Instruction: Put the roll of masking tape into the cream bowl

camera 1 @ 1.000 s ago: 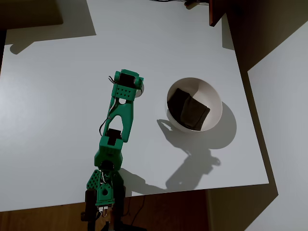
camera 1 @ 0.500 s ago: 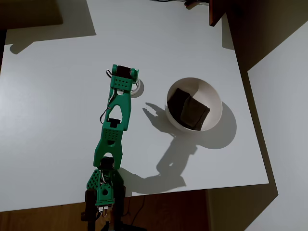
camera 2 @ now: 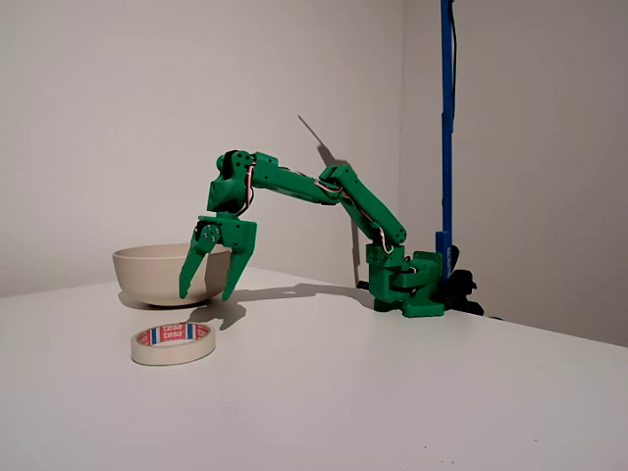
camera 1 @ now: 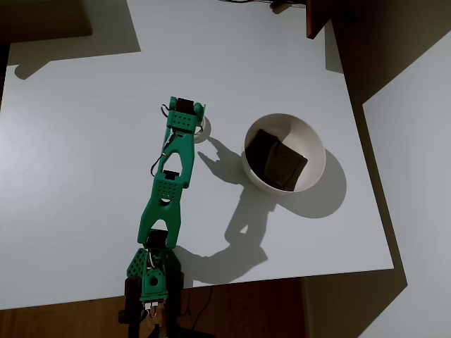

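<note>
The gripper [camera 2: 206, 294] hangs with its jaws spread wide and empty, tips pointing down just above the tape [camera 2: 174, 343], which lies flat on the table [camera 2: 392, 392] with its hollow centre facing up. In the fixed view the tape sits nearer the camera than the bowl [camera 2: 157, 273], so the fingers look set to straddle its wall. The core carries red-and-blue print, probably "tesa", too small to be sure.

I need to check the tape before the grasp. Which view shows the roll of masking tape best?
The fixed view: the roll of masking tape lies flat on the table in full sight, below the gripper with its jaws open. In the overhead view the arm covers most of it; just a sliver shows beside the wrist.
</note>
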You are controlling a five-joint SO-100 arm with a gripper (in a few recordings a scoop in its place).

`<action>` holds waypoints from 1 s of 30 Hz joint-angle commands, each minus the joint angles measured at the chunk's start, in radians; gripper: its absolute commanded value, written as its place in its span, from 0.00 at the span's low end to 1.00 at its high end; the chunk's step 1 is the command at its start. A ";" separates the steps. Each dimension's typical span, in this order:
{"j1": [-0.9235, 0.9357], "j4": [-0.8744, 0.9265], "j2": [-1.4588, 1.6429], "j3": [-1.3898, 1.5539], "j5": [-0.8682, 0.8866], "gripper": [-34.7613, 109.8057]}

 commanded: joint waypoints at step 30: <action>0.002 -0.028 -0.097 -0.064 0.015 0.39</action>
